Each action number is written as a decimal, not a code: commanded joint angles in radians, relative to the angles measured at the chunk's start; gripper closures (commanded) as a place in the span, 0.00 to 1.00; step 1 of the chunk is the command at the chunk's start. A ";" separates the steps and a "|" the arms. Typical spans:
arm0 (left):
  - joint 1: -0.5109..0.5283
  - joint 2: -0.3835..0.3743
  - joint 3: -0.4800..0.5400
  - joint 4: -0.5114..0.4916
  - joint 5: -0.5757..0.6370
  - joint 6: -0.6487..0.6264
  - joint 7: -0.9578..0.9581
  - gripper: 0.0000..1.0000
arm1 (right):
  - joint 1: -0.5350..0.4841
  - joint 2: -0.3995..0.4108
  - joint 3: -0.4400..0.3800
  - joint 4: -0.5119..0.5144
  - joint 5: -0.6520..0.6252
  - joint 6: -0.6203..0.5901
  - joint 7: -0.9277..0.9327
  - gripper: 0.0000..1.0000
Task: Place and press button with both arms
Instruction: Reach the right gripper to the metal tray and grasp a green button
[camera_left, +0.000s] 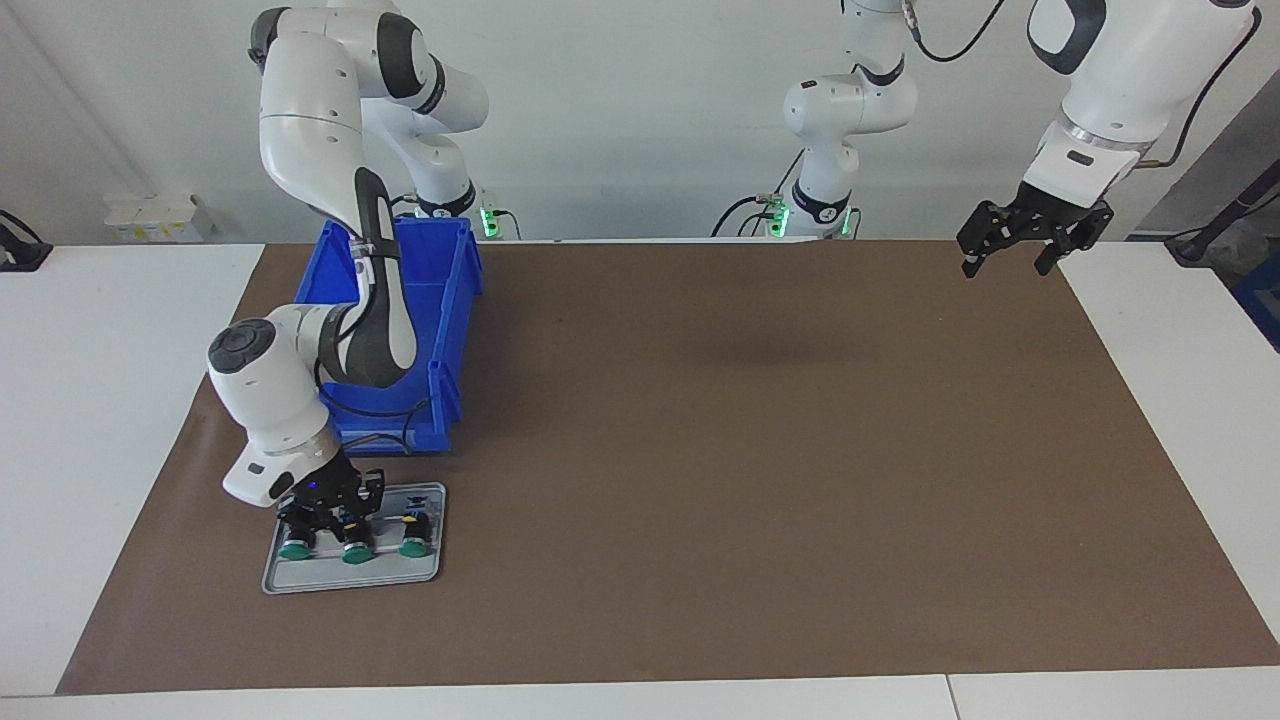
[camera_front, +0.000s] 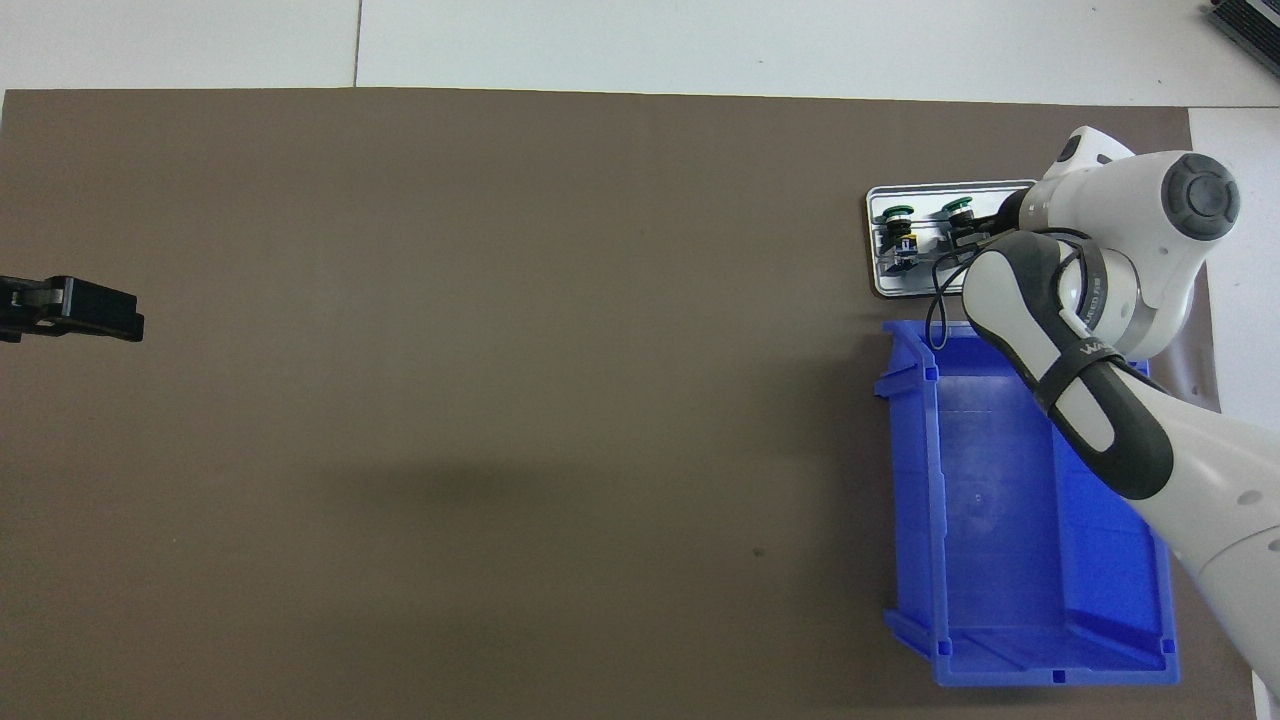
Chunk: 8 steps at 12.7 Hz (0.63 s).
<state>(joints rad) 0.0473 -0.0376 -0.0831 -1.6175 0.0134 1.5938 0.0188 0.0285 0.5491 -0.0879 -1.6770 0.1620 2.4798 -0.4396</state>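
Three green-capped buttons lie on a small grey tray (camera_left: 400, 575) at the right arm's end of the table. In the facing view they show as an end one (camera_left: 294, 548), a middle one (camera_left: 357, 552) and another end one (camera_left: 414, 545). My right gripper (camera_left: 325, 522) is down on the tray, over the first two. In the overhead view the tray (camera_front: 885, 285) shows two buttons (camera_front: 897, 212) (camera_front: 958, 208); the third is hidden under the right arm's wrist, and the right gripper (camera_front: 978, 232) is mostly hidden too. My left gripper (camera_left: 1008, 262) (camera_front: 100, 312) waits, open and empty, raised over the left arm's end of the table.
An empty blue bin (camera_left: 470, 300) (camera_front: 915, 480) stands right beside the tray, nearer to the robots; the right arm reaches over it. A brown mat (camera_left: 750, 450) covers the table.
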 joint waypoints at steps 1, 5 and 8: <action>0.002 -0.025 -0.001 -0.027 0.017 -0.006 -0.008 0.00 | 0.013 -0.020 0.000 0.090 0.004 -0.132 0.108 1.00; 0.002 -0.025 -0.001 -0.027 0.017 -0.006 -0.007 0.00 | 0.046 -0.040 -0.003 0.305 -0.113 -0.430 0.460 1.00; 0.002 -0.025 -0.001 -0.027 0.017 -0.006 -0.007 0.00 | 0.109 -0.070 -0.007 0.388 -0.124 -0.602 0.923 1.00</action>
<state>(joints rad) 0.0473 -0.0376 -0.0831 -1.6175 0.0134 1.5938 0.0188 0.1057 0.4838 -0.0890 -1.3364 0.0576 1.9409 0.2380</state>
